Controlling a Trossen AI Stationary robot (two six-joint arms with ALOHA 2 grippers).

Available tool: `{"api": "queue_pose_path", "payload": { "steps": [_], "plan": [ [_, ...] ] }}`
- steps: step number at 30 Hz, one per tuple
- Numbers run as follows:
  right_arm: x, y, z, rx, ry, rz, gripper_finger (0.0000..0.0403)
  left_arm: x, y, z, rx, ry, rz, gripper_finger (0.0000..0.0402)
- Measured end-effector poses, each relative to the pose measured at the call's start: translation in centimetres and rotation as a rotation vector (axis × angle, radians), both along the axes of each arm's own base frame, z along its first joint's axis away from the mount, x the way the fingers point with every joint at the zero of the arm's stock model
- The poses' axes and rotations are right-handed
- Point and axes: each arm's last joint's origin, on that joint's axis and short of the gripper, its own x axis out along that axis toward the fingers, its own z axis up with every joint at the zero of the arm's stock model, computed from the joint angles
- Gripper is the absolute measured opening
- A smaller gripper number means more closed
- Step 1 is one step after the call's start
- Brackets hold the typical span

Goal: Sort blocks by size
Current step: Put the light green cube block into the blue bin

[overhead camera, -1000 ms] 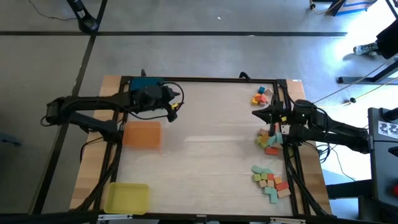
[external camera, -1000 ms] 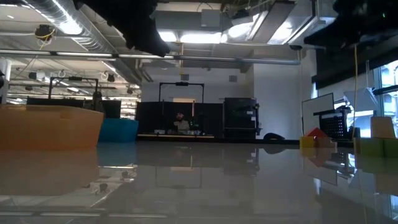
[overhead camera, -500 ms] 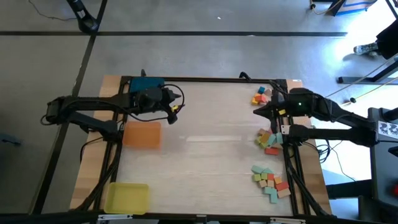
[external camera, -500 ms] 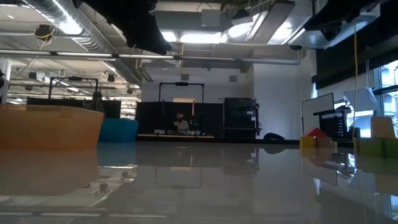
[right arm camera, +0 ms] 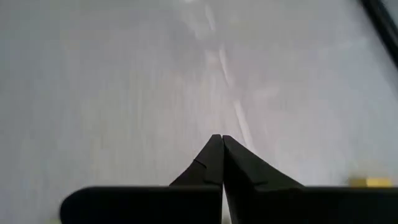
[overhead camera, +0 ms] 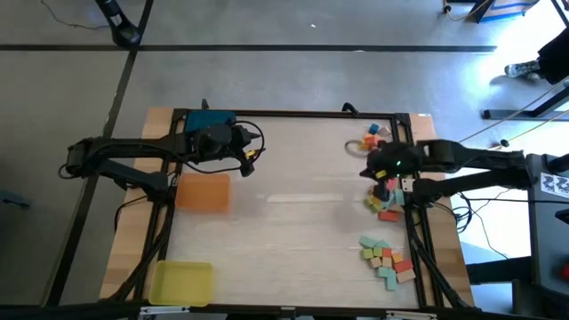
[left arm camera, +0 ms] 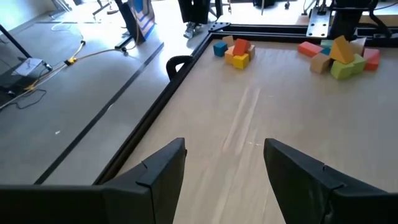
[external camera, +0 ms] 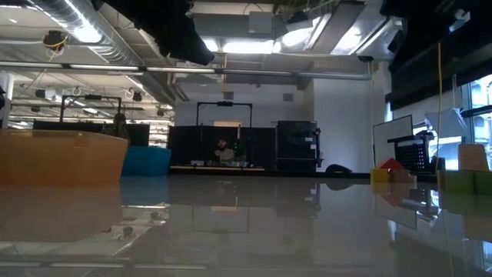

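1. High view: left claw [overhead camera: 250, 158] sits upper left of centre on the worktop [overhead camera: 293, 222], beside the blue tray [overhead camera: 210, 119]; orange tray [overhead camera: 204, 192] just below it, yellow tray [overhead camera: 181, 282] at lower left.
2. High view: right claw [overhead camera: 366, 171] reaches in from the right edge, over the worktop at centre right. Blocks [overhead camera: 385, 201] lie in three clusters down the right side: a small group at upper right, a middle group just under the right arm, a bigger pile at lower right.
3. Low view: glossy worktop across the lower half, orange tray at far left, blue tray behind it. A few blocks [external camera: 390, 171] at right edge, yellow and red visible, pale green ones further right. Dark arm parts along the top; the left claw's tip shows left of centre.
4. Left wrist view: left claw [left arm camera: 225, 167] half open, nothing between its fingers [left arm camera: 163, 168], bare worktop under it. Blocks [left arm camera: 234, 52] in two clusters at the top of frame, well apart from the claw.
5. Right wrist view: right claw [right arm camera: 221, 143] fully closed, fingertips pressed together, nothing held. Only pale worktop ahead; a yellow sliver at lower right, cannot tell what.
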Motion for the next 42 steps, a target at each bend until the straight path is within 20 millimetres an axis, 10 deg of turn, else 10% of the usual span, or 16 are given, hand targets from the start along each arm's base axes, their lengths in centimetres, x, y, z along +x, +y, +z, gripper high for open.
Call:
{"api": "queue_pose_path", "payload": {
  "steps": [10,25,42],
  "plan": [
    [2.0,2.0,-4.8,0.036,0.400,-0.043,0.0024,0.0,0.0,0.0,0.000,0.000,0.000,0.0205],
    [4.6,2.4,-9.6,-0.002,0.699,0.136,0.0226,0.0,0.0,-0.1,-0.005,0.008,0.001,0.0205],
    [5.9,2.4,-12.0,-0.070,0.831,0.246,0.0237,0.8,0.1,-1.3,-0.014,0.058,0.001,0.0205]
  ]
}}
